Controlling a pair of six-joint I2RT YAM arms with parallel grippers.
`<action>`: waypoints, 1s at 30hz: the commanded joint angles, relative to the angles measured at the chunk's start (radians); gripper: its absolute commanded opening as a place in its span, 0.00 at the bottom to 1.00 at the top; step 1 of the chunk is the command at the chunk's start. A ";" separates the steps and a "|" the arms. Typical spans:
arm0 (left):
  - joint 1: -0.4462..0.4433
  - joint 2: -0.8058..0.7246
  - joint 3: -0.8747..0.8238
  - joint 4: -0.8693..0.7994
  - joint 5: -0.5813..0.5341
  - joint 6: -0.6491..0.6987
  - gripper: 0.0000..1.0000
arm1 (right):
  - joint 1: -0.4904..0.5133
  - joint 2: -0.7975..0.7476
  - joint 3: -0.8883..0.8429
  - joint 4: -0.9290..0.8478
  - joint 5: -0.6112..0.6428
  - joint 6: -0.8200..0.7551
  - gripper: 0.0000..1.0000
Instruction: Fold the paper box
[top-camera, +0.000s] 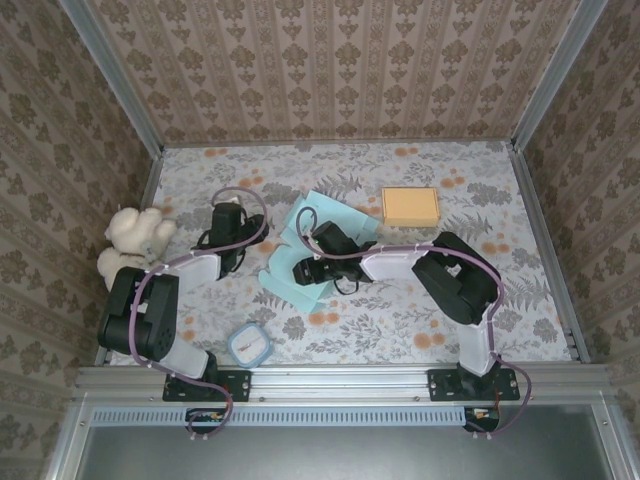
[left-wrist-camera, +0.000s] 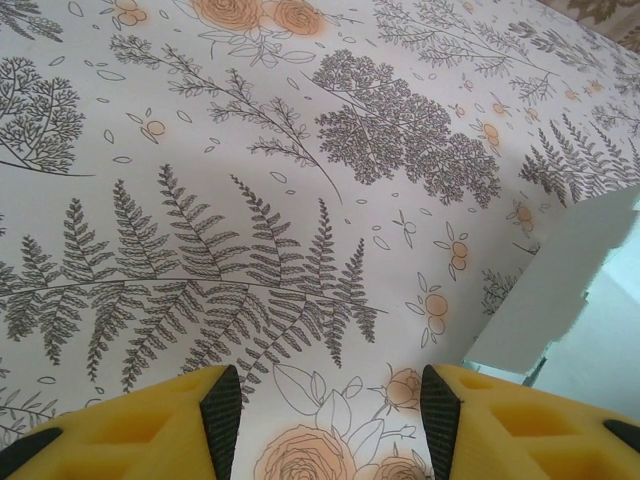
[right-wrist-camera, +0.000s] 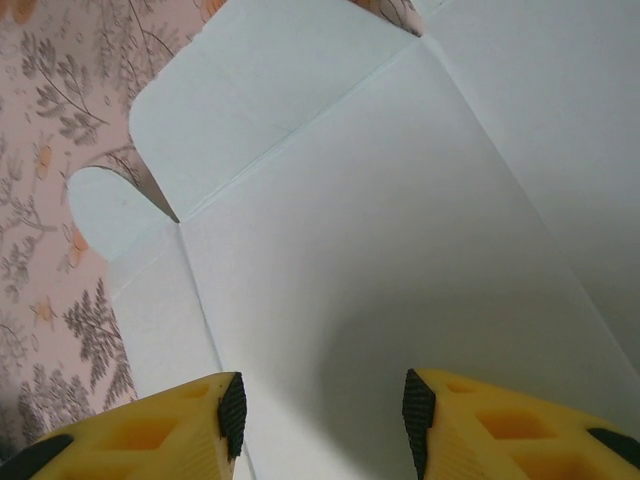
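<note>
The paper box (top-camera: 292, 262) is a flat, light blue cut-out lying unfolded on the flowered tablecloth in the middle of the table. My right gripper (top-camera: 312, 272) hovers over it. In the right wrist view its jaws (right-wrist-camera: 323, 415) stand open above a broad panel of the paper box (right-wrist-camera: 380, 200), with creases and rounded flaps to the left and nothing between the pads. My left gripper (top-camera: 228, 228) is to the left of the box. It is open (left-wrist-camera: 330, 420) over bare cloth, and a corner of the paper box (left-wrist-camera: 565, 290) shows at its right.
A cream teddy bear (top-camera: 135, 238) sits at the left edge. An orange-yellow block (top-camera: 410, 205) lies behind and to the right of the box. A small blue-rimmed square dish (top-camera: 249, 345) rests near the front. Patterned walls close the table in on three sides.
</note>
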 joint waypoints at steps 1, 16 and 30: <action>-0.030 -0.032 -0.018 0.024 -0.014 0.008 0.53 | -0.011 -0.048 -0.083 -0.201 0.095 -0.065 0.49; -0.186 -0.040 0.014 -0.006 -0.078 0.033 0.54 | -0.053 -0.257 -0.169 -0.265 0.198 -0.124 0.49; -0.266 0.220 0.295 -0.097 -0.053 0.046 0.59 | -0.049 -0.649 -0.363 -0.143 0.386 -0.109 0.49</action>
